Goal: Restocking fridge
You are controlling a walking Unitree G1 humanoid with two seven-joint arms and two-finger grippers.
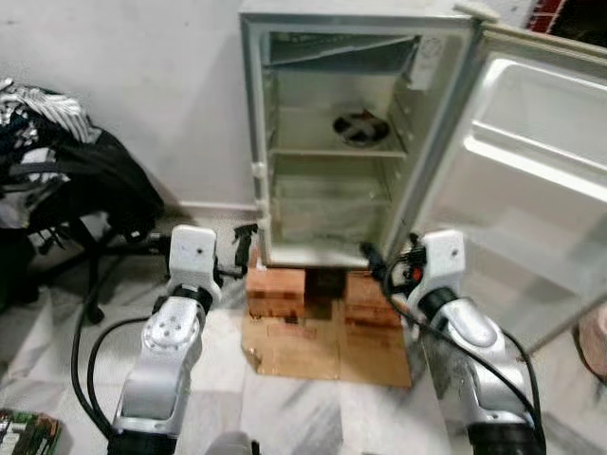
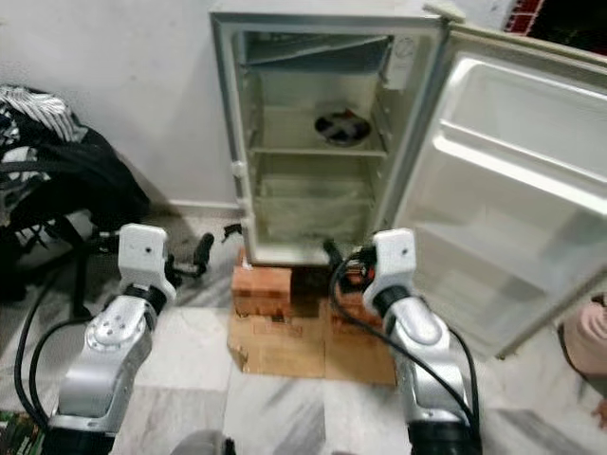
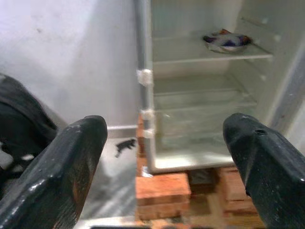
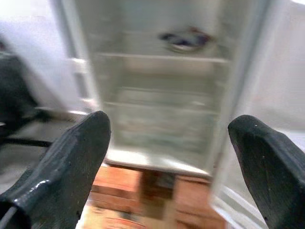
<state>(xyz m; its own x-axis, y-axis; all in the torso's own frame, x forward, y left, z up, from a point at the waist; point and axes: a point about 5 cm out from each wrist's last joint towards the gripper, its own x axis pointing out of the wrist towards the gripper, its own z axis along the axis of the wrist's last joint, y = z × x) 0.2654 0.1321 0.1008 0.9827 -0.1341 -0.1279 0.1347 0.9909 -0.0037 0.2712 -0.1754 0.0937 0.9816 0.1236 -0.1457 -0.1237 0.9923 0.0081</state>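
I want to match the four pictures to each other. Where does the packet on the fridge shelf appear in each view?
Left eye view: the packet lies on the upper shelf, right of middle.
Right eye view: packet on the same shelf, near the picture's centre top.
Left wrist view: packet at upper right, above the right finger.
Right wrist view: packet, blurred, at top centre.
Shared landmark: the bricks under the fridge.
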